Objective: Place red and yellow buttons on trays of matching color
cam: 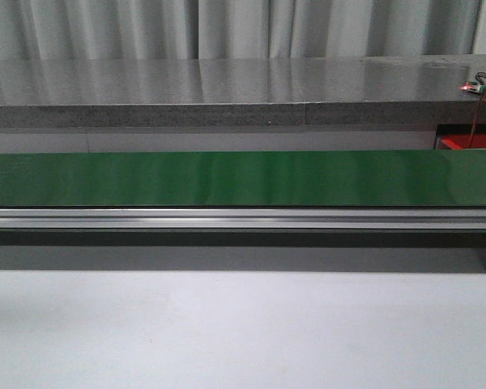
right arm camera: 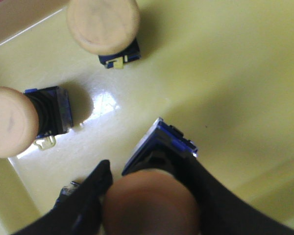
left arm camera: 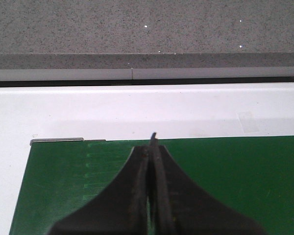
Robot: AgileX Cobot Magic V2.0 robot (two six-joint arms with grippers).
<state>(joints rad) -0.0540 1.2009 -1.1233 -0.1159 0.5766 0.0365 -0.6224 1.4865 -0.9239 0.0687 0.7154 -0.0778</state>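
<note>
Conveyor belt (cam: 243,178), green, runs left to right across the front view w/ a metal rail (cam: 243,219) along its near edge and a grey stone counter (cam: 227,89) behind it; red bin (cam: 470,143) peeks in at far right. No arms or buttons show in this view.

Left wrist view: left gripper (left arm camera: 151,147) hangs over the belt's corner, jaws pressed together, nothing between them; white table beyond the belt.

Right wrist view: right gripper (right arm camera: 147,196) is clamped on a yellow-capped button (right arm camera: 154,196), blue base down, just above or touching the yellow tray (right arm camera: 225,73) floor; can't tell which. Two more yellow buttons stand upright in the same tray: one (right arm camera: 105,27), another (right arm camera: 24,120).
</note>
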